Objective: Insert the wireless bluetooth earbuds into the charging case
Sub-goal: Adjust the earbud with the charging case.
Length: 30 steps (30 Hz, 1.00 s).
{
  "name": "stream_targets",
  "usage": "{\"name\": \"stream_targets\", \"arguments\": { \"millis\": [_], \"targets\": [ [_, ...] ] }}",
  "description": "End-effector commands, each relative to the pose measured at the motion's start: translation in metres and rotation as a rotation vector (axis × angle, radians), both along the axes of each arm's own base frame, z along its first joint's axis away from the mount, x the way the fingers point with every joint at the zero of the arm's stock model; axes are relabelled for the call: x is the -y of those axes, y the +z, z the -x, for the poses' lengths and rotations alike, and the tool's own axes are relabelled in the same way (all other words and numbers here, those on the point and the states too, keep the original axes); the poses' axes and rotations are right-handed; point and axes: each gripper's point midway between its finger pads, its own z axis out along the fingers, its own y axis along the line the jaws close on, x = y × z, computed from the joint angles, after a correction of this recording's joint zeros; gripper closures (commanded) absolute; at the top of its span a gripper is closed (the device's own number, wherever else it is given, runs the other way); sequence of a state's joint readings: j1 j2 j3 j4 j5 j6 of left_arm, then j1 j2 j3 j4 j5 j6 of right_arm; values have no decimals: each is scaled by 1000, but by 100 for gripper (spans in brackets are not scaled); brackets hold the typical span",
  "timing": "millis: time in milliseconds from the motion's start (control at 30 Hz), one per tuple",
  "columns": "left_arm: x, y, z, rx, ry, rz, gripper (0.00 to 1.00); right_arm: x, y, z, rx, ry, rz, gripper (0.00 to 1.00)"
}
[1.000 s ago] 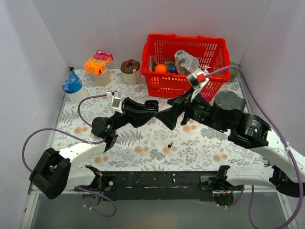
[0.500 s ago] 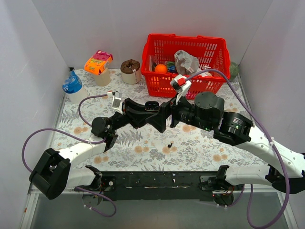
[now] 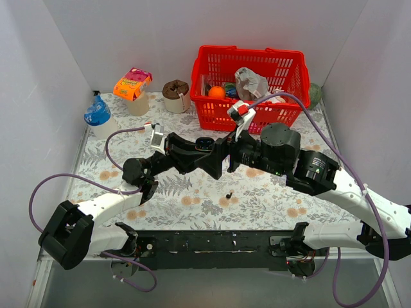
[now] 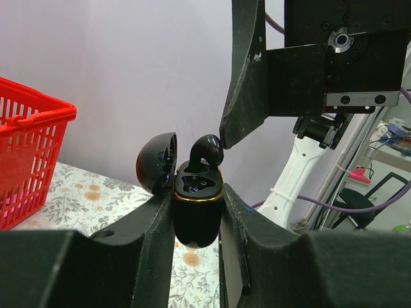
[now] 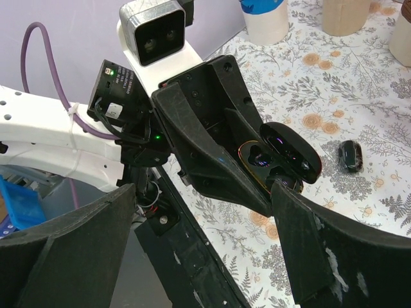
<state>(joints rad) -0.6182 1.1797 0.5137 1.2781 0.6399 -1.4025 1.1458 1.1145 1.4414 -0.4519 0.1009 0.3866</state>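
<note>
Left wrist view confirms the left jaws clamped on the charging case (image 4: pixel 198 221), which is held upright with its lid (image 4: pixel 157 163) hinged open to the left. One earbud (image 4: pixel 205 149) sits on the case's open face, its rounded head standing proud of the gold rim and not seated flush. The right jaws stand wide apart and grip nothing. The tip of one finger (image 4: pixel 247 96) comes down from above and meets the head of that earbud. Right wrist view shows the same arrangement from the opposite side: the nearer finger (image 5: pixel 327 250) reaches the case, while the other finger (image 5: pixel 64 256) is well clear of it. Top external view places both arms meeting over the middle of the floral desk (image 3: pixel 192 199), just in front of the red basket (image 3: pixel 247 83). A second earbud (image 3: pixel 229 194) lies loose on the desk, nearer the arm bases and apart from both arms. A blue-capped bottle (image 3: pixel 96 115) stands at the far left edge.
</note>
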Motion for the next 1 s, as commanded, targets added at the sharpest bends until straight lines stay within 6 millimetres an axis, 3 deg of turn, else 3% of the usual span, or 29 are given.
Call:
{"name": "stream_targets", "arguments": {
  "millis": [0,433,600,733,833,967],
  "targets": [
    [-3,19,11,64,-13,28,100,-6,10,-1,17,9,-40,7],
    [-2,22,17,80,-18,30,100,-16,5,-6,14,10,-13,6],
    [-3,17,13,65,7,29,100,-15,36,1,64,52,-98,6],
    [-5,15,13,64,13,35,100,8,59,-1,108,-7,-140,6],
    [-5,17,16,83,5,41,100,21,53,-5,105,-56,-115,6],
    [-5,21,16,102,4,47,100,22,38,-3,80,-56,-92,6]
  ]
}}
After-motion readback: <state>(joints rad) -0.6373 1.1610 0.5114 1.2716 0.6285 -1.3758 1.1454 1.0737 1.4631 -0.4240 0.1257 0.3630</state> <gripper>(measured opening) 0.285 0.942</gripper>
